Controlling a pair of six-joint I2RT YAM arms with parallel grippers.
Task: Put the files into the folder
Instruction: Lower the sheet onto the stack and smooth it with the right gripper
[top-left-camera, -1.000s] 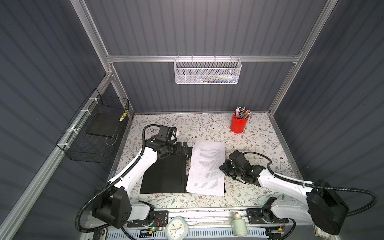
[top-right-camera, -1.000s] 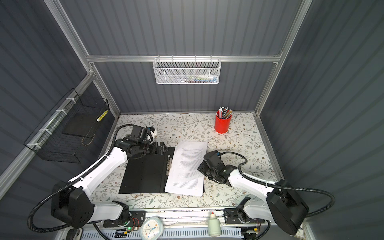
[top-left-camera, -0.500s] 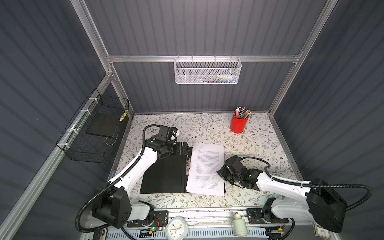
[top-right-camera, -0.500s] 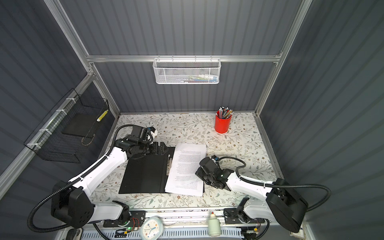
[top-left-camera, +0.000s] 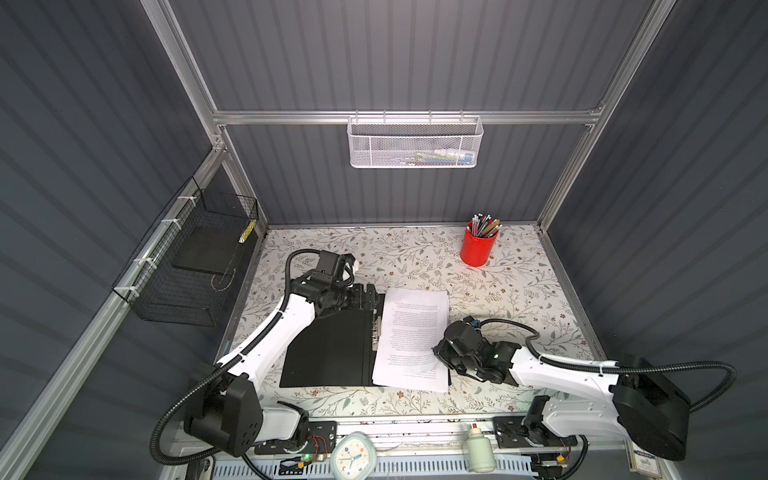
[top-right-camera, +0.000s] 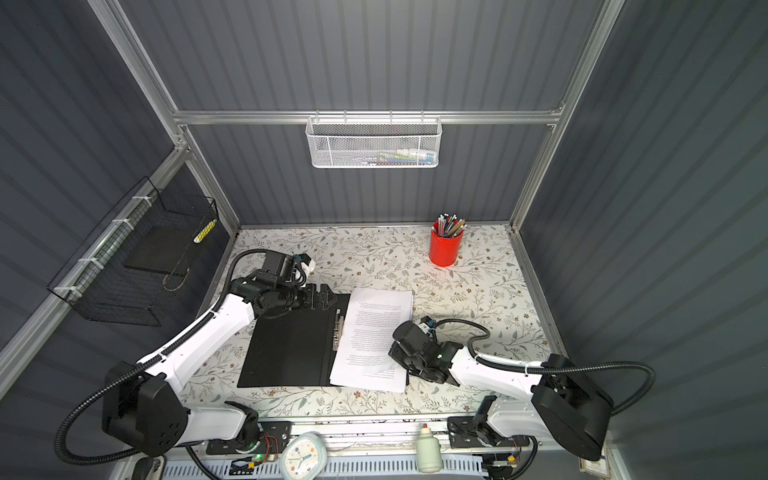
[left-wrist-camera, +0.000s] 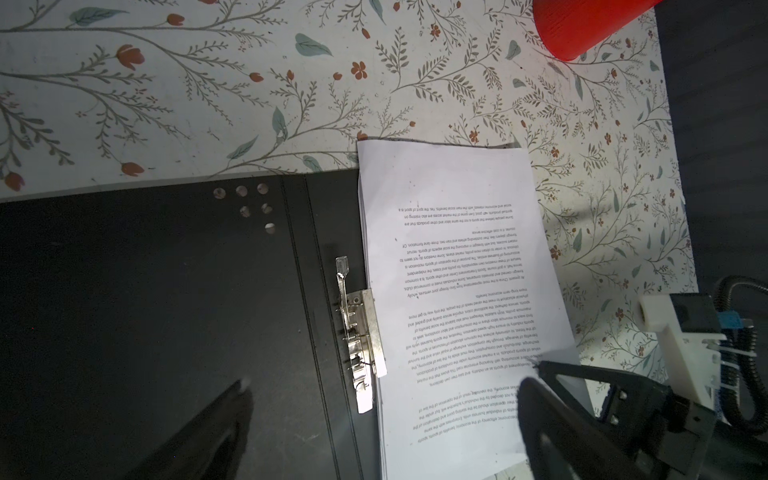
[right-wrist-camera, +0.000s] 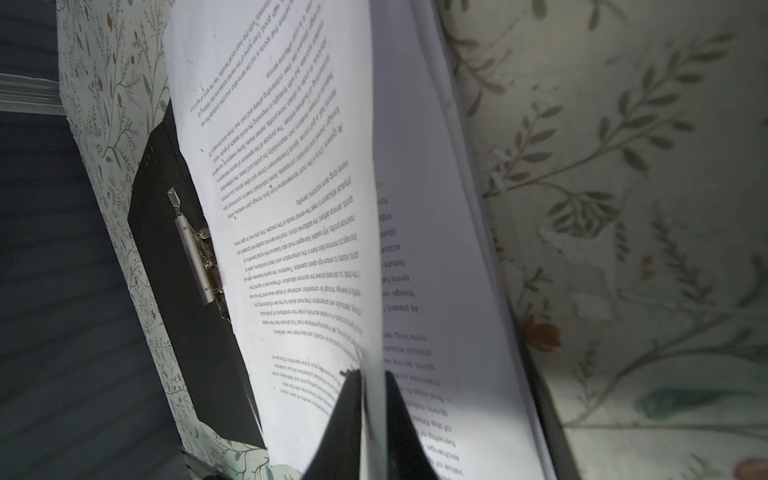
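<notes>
The files (top-left-camera: 413, 332) are loose, light sheets: limp, slick on one another and easily creased. I judge that a pinch on one edge will peel off a single sheet. A hold across the stack's whole free long edge, or a flat push, would keep them together. They are white with black text, in a slightly fanned stack on the right leaf of the folder (top-left-camera: 328, 353). Their left edge is right against the clip (top-left-camera: 377, 332); whether it goes under it I cannot tell. The folder lies open and flat on the table (top-left-camera: 519, 291), black inside, with small dots (left-wrist-camera: 249, 203) near a far corner. It looks stiff enough to slide as one piece.

The right gripper (right-wrist-camera: 372, 382) is at the stack's right edge, its jaws nearly together with the edge of the raised top sheet (right-wrist-camera: 291, 208) between them. Whether they pinch it I cannot tell. The left gripper (top-left-camera: 372, 302) hovers over the folder's far edge near the spine, jaws wide apart, holding nothing.
</notes>
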